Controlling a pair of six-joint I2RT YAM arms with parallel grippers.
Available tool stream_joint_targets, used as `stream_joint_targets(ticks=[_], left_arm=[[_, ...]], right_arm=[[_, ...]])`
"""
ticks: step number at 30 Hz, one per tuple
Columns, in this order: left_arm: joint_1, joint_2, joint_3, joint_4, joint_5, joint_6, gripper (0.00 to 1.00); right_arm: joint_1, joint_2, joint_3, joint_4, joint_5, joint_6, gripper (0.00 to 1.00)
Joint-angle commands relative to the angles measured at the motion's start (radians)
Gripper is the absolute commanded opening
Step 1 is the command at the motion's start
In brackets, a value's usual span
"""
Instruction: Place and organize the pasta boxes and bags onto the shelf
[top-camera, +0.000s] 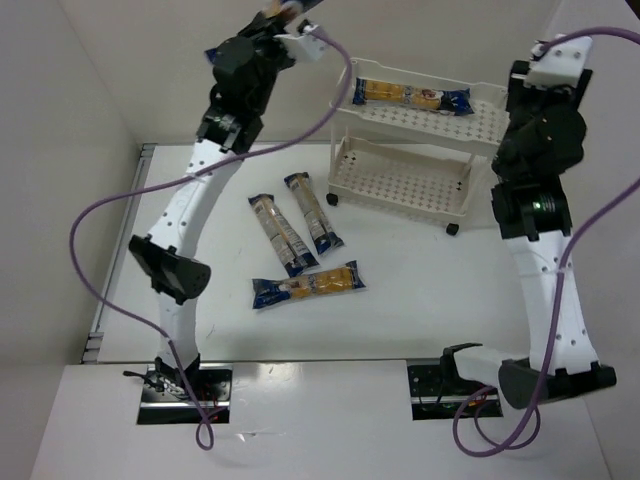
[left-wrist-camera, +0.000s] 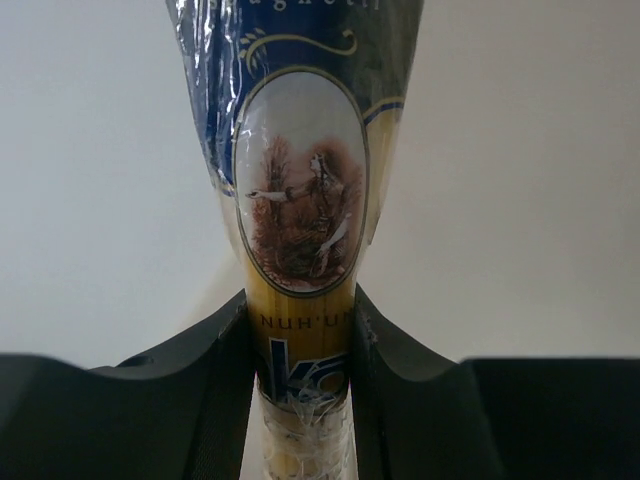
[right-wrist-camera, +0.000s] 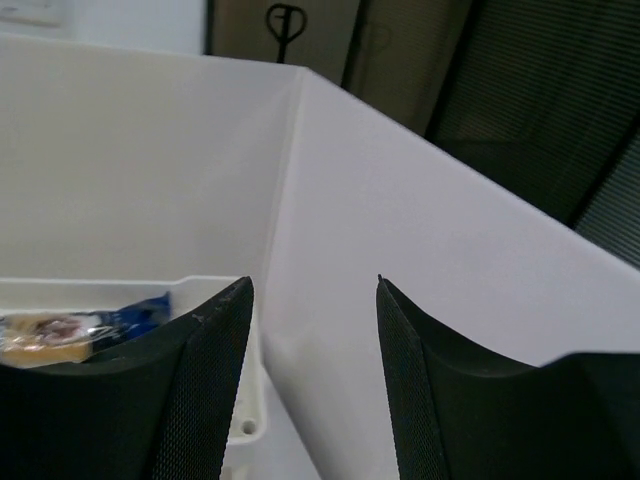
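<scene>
Your left gripper (left-wrist-camera: 300, 320) pinches a pasta bag (left-wrist-camera: 300, 170); likely light, slick, brittle inside; hold it mid-length; right gripper (right-wrist-camera: 315, 300) spread, empty.

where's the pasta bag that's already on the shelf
Top view: the pasta bag lies lengthwise on the upper tier of the shelf, at the far right of the table.
</scene>
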Motion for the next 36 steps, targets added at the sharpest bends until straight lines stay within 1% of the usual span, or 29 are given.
stream_joint_targets(ticks=[1,2,3,4,6,7,9,10,11,13,17,23,26,28,30,32,33,36], left_arm=[[-0.115,0.129,0.263,0.263,0.121,0.209,0.00],[-0.140,0.160,0.303,0.283,0.162,0.227,0.00],[-0.160,0.183,0.346,0.297,0.191,0.249,0.00],[-0.196,0.209,0.346,0.315,0.216,0.249,0.00],[-0.232,0.224,0.334,0.327,0.282,0.249,0.00],[-0.264,0.241,0.325,0.338,0.297,0.263,0.00],[-0.289,0.287,0.325,0.387,0.319,0.295,0.00],[-0.299,0.307,0.344,0.396,0.333,0.310,0.00],[-0.312,0.327,0.401,0.397,0.345,0.326,0.00],[-0.322,0.353,0.401,0.406,0.356,0.377,0.00],[-0.332,0.364,0.380,0.406,0.367,0.415,0.00],[-0.332,0.386,0.371,0.383,0.333,0.404,0.00],[-0.341,0.395,0.360,0.360,0.322,0.382,0.06],[-0.341,0.404,0.360,0.360,0.313,0.346,0.09],[-0.341,0.404,0.360,0.346,0.313,0.335,0.17],[-0.341,0.413,0.360,0.346,0.313,0.310,0.21],[-0.341,0.424,0.360,0.346,0.313,0.310,0.27],[-0.341,0.435,0.369,0.346,0.313,0.287,0.39]], right_arm=[[-0.080,-0.103,-0.066,0.050,-0.017,0.071,0.58],[-0.092,-0.125,-0.086,0.049,-0.017,0.071,0.58],[-0.102,-0.146,-0.105,0.040,-0.032,0.082,0.61],[-0.111,-0.182,-0.138,0.040,-0.055,0.091,0.61],[-0.134,-0.214,-0.171,0.030,-0.069,0.103,0.61],[-0.143,-0.226,-0.194,0.016,-0.078,0.117,0.61],[-0.167,-0.257,-0.214,0.007,-0.079,0.131,0.61],[-0.168,-0.266,-0.233,0.007,-0.091,0.131,0.61],[-0.178,-0.275,-0.234,-0.003,-0.091,0.142,0.61],[-0.191,-0.292,-0.263,-0.012,-0.103,0.154,0.61],[-0.215,-0.329,-0.290,-0.021,-0.137,0.175,0.62],[-0.215,-0.338,-0.300,-0.041,-0.167,0.194,0.62],[-0.224,-0.338,-0.300,-0.052,-0.178,0.194,0.62],[-0.224,-0.338,-0.300,-0.061,-0.203,0.205,0.65],[-0.224,-0.348,-0.309,-0.070,-0.203,0.214,0.65],[-0.224,-0.348,-0.309,-0.079,-0.214,0.214,0.66],[-0.224,-0.348,-0.309,-0.079,-0.214,0.223,0.66],[-0.224,-0.348,-0.309,-0.089,-0.224,0.223,0.66]])
